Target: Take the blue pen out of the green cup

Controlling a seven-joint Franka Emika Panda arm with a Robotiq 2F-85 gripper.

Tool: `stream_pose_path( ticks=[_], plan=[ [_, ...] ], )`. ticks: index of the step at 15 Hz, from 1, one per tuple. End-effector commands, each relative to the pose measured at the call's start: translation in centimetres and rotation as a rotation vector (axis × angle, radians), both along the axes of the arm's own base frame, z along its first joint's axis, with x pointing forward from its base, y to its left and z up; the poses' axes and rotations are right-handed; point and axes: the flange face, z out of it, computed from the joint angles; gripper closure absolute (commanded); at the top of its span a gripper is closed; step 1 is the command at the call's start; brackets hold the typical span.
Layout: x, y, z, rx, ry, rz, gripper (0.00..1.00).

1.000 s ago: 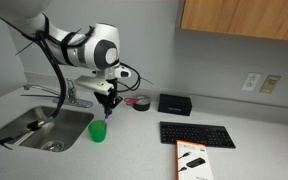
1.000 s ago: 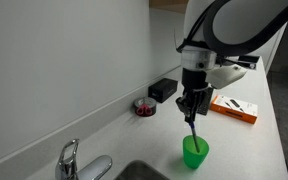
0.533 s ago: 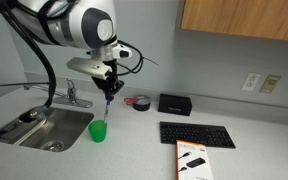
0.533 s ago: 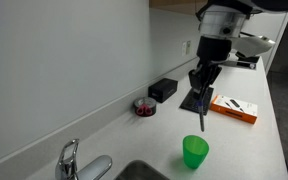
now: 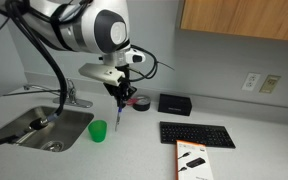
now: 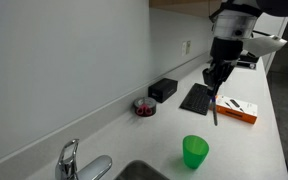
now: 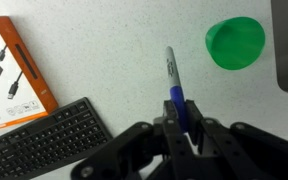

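Tool [image 5: 119, 96] shifted sideways, clear of green cup [image 5: 98, 131]; pinches blue pen [image 7: 173, 80] hanging beneath it.

1. An exterior view: cam in front of the counter [image 5: 134, 155], mid-range, facing the back wall; sink [image 5: 39, 125] at pic left, keyboard [image 5: 197, 134] at pic right.
2. An exterior view: cam at the sink end by the faucet [image 6: 72, 160], looking lengthwise along the counter.
3. Wrist view: close, looking down past the gripper [image 7: 182, 122] onto the counter.
4. All 3 share the green cup [image 5: 98, 131] + keyboard.
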Motion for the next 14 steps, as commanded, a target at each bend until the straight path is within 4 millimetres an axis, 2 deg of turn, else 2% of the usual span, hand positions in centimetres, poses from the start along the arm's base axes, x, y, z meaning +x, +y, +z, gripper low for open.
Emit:
stream_pose_path(
  ticks=[1,4,5,7,14],
  plan=[
    [0.0,0.0,-0.1,0.001,0.003,0.0,0.85],
    [0.0,0.0,-0.1,0.0,0.004,0.001,0.85],
    [1.3,0.4,-0.6,0.01,0.006,-0.007,0.96],
    [3.7,0.5,-2.5,0.016,0.028,-0.028,0.96],
    [10.5,-0.1,-10.0,0.013,0.145,-0.062,0.96]
  ],
)
